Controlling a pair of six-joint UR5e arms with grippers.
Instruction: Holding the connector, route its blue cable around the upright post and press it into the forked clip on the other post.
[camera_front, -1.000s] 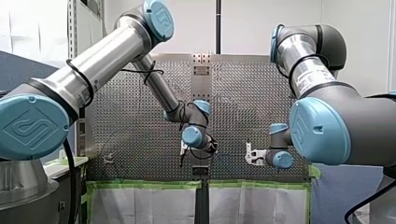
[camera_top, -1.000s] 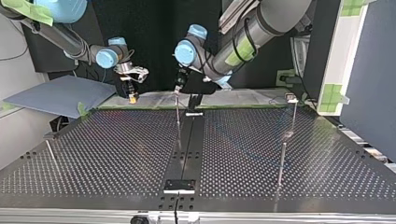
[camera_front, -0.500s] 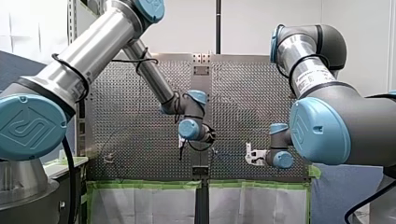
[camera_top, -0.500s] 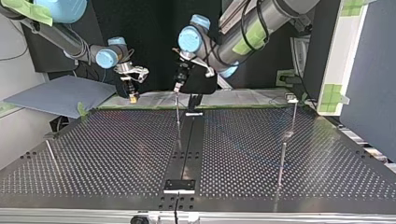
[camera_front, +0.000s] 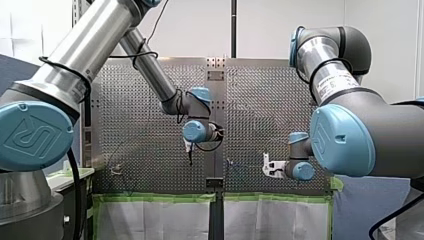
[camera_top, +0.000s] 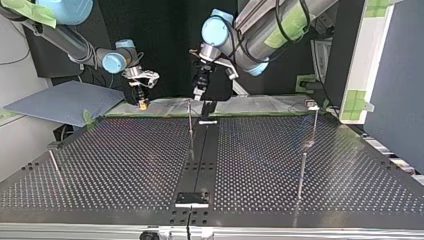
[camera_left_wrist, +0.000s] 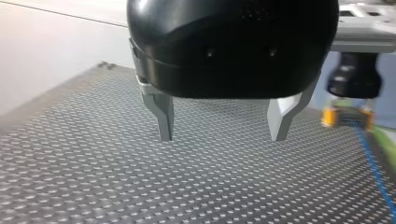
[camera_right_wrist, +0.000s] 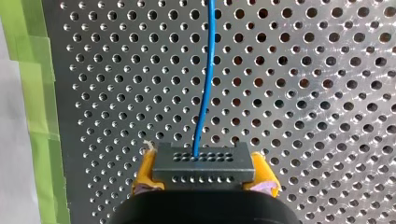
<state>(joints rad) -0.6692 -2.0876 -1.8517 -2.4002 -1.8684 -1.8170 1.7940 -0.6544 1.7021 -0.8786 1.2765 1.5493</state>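
Desk (camera_top: 125, 165): perforated metal against a dark backdrop, with thin posts standing on it
Right hand (camera_top: 143, 102): yellow pads (camera_right_wrist: 145, 172) clamped on the connector (camera_right_wrist: 204, 164), held over the far left edge in the top view
Cable (camera_right_wrist: 208, 70): blue, runs straight out of the connector across the desk, round no post
Left hand (camera_left_wrist: 223, 133): spread wide, empty, near the top of the centre post (camera_top: 190, 122)
Clip: probably the pale head on the far right post (camera_top: 314, 120), too small to confirm
Step, judged: routing not begun. Carry the connector past the centre post with the cable low and lightly taut, grip firm, left hand clear of the line
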